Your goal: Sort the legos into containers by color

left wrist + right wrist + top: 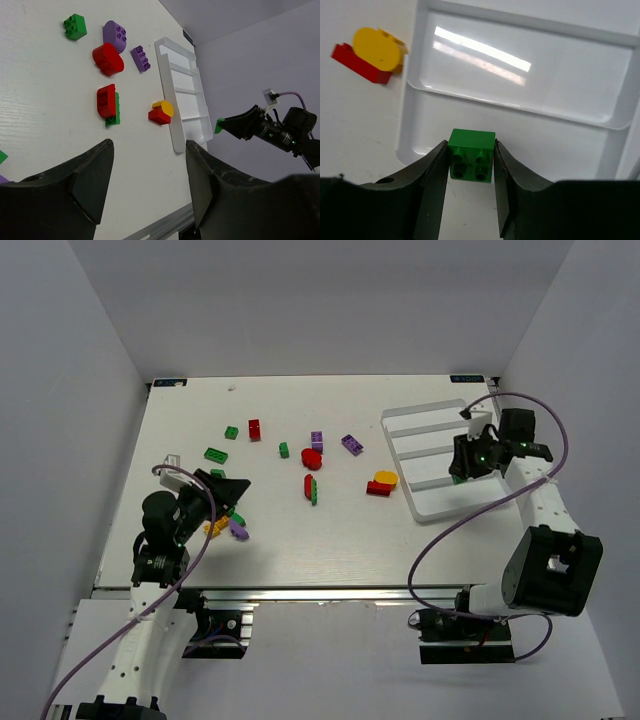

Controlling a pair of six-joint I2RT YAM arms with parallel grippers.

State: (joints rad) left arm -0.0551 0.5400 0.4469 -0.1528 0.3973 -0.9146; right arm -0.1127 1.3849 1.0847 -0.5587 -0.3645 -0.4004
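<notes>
My right gripper [471, 167] is shut on a green lego [471, 155], studs facing the camera, held above the near end of the white tray [530, 100]. From above, this gripper [460, 470] hangs over the tray [412, 430] at the table's right. My left gripper [150, 165] is open with nothing between its fingers, raised over the table's near left [228, 502]. Scattered legos lie mid-table: a red rounded piece [107, 59], a purple rounded piece [115, 36], a purple brick [141, 57], a green brick [75, 26], a red-and-green pair [106, 102].
A yellow disc on a red brick [375, 50] lies just left of the tray, [382, 483] from above. Yellow [213, 528] and purple [238, 530] pieces sit under the left arm. Green bricks [215, 453] and a red one [254, 428] lie further back. White walls enclose the table.
</notes>
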